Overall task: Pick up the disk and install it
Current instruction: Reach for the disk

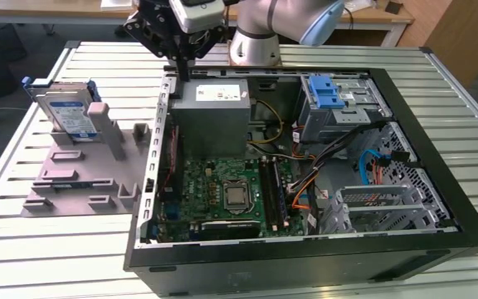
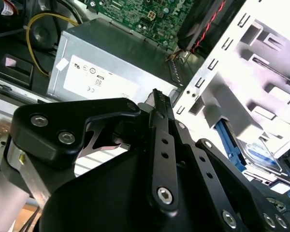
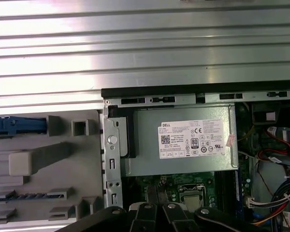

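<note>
Nearest you in the exterior view is the front wall of the open computer case (image 1: 305, 261), with the green circuit board (image 1: 222, 193) lying flat inside it. On the exterior view's left, outside the case, a grey holder (image 1: 81, 180) rests on the slatted table (image 1: 23, 249). The disk (image 1: 69, 115) stands upright on edge at the holder's far end, label facing you, well apart from the case. Farther back inside the case are the grey metal box (image 1: 214, 118) and, toward the exterior view's right, the cage with the blue latch (image 1: 335, 99). Farthest, the gripper (image 1: 180, 70) hangs over the case's rear wall, just beside the grey metal box. Its fingers look pressed together and hold nothing.

The pick-up has not begun. To do it well, part the fingers fully before you reach the disk. Centre them over its top edge, close on the flat faces or the blue frame, and draw it straight up out of the holder without tilting it.
</note>
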Robot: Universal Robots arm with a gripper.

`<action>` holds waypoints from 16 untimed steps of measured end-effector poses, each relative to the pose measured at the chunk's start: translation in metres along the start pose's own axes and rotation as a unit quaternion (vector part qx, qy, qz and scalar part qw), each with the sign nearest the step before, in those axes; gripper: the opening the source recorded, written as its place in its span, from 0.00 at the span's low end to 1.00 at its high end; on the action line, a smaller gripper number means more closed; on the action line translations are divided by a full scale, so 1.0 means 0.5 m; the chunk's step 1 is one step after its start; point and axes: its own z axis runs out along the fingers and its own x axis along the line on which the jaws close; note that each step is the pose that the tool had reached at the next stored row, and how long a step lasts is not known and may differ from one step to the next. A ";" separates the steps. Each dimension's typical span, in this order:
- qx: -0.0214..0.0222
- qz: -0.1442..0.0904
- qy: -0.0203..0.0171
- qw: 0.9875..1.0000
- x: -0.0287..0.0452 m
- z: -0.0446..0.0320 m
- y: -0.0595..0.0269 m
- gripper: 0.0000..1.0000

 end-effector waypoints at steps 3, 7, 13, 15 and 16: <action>0.000 0.000 0.000 1.000 0.010 0.000 0.000 0.11; 0.000 0.000 0.000 1.000 0.027 0.000 0.001 0.11; 0.000 0.000 0.001 1.000 0.045 -0.001 0.001 0.11; 0.000 0.000 0.001 1.000 0.050 -0.001 0.000 0.11; 0.000 0.000 0.001 1.000 0.053 -0.001 0.000 0.11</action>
